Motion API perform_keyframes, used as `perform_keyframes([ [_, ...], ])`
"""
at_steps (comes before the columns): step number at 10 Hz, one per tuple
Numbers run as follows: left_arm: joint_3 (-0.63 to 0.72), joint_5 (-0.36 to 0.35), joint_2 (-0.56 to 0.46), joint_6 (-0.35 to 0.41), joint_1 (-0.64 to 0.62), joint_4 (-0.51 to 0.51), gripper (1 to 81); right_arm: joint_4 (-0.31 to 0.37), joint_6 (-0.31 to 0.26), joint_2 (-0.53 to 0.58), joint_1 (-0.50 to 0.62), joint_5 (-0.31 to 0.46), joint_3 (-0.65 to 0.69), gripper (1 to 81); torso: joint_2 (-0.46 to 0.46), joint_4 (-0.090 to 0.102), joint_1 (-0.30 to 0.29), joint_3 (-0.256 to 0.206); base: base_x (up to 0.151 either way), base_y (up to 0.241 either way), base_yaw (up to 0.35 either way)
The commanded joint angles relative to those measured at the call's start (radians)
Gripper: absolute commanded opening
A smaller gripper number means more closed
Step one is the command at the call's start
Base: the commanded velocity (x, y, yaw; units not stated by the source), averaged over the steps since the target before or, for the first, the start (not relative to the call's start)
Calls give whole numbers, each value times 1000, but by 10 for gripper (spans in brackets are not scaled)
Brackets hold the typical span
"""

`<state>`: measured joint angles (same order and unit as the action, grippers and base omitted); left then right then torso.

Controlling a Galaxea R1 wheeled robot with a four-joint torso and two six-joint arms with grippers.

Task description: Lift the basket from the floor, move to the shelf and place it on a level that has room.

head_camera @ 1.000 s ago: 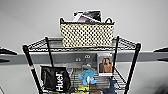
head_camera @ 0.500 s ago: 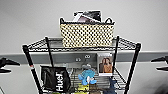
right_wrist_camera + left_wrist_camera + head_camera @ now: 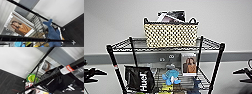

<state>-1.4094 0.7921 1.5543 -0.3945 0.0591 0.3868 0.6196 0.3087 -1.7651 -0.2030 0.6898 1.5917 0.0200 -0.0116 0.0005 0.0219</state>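
Woven and checkered, the basket (image 3: 171,32) sits upright on the shelf's (image 3: 214,72) top level (image 3: 210,44), apparently centred for stable support, while the left gripper (image 3: 91,74) and right gripper (image 3: 244,73) flank the shelf below that level, their fingers fully open.

Basket (image 3: 170,33) woven, matt; shelf (image 3: 166,46) black wire metal; bag (image 3: 56,80) glossy black plastic.
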Motion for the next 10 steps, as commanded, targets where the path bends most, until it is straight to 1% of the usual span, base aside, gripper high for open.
perform_keyframes([
  [1,15,-105,29,26,63,-8,811,25,-60,-44,-19,-15,36,811,0,0,0,0,0,0,0],
  [3,16,-158,66,26,167,-26,811,26,-97,-75,-106,-58,55,811,0,0,0,0,0,0,0],
  [4,16,-201,92,26,225,-34,811,26,-109,-96,-141,-73,69,811,0,0,0,0,0,0,0],
  [6,16,-266,122,26,311,-45,811,32,-134,-134,-188,-76,91,811,0,0,0,0,0,0,0],
  [8,12,-306,159,26,397,-74,811,32,-146,-158,-240,-107,100,811,0,0,0,0,0,0,0],
  [9,10,-333,178,26,435,-77,811,32,-160,-167,-266,-118,100,811,0,0,0,0,0,0,0],
  [10,10,-358,202,26,471,-103,811,32,-186,-180,-299,-125,111,811,0,0,0,0,0,0,0],
])
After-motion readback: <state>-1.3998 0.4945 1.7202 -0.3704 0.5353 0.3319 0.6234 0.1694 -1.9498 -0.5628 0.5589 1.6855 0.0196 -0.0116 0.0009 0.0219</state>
